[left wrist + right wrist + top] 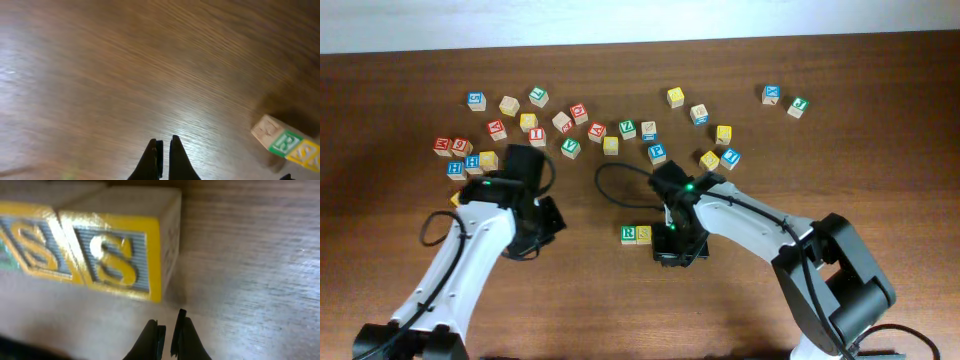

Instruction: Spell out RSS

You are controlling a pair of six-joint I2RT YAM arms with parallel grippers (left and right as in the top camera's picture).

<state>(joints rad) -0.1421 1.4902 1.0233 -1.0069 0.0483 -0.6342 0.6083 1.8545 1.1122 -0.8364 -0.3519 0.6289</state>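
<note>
Broadly, the brown wooden counter carries everything. The left arm lies well to the left of the R cube. Seen from the left wrist, the left jaws are drawn together with only a bare slit between the tips. They hold nothing and hang above bare wood, with the R cube off to their right.

The right arm reaches in from the R cube's other side, its wrist covering the spot just beyond the row's end. The right jaws are likewise closed to a slit and empty, near the end cube.

The R cube sits about mid-counter, green letter up. The first S cube touches its right side. In the right wrist view the second S cube stands flush against the first, on the side away from the R cube. From overhead it is hidden under the right wrist.

A loose scatter of other letter cubes lies beyond the R cube, toward the counter's far edge and well apart from it.
</note>
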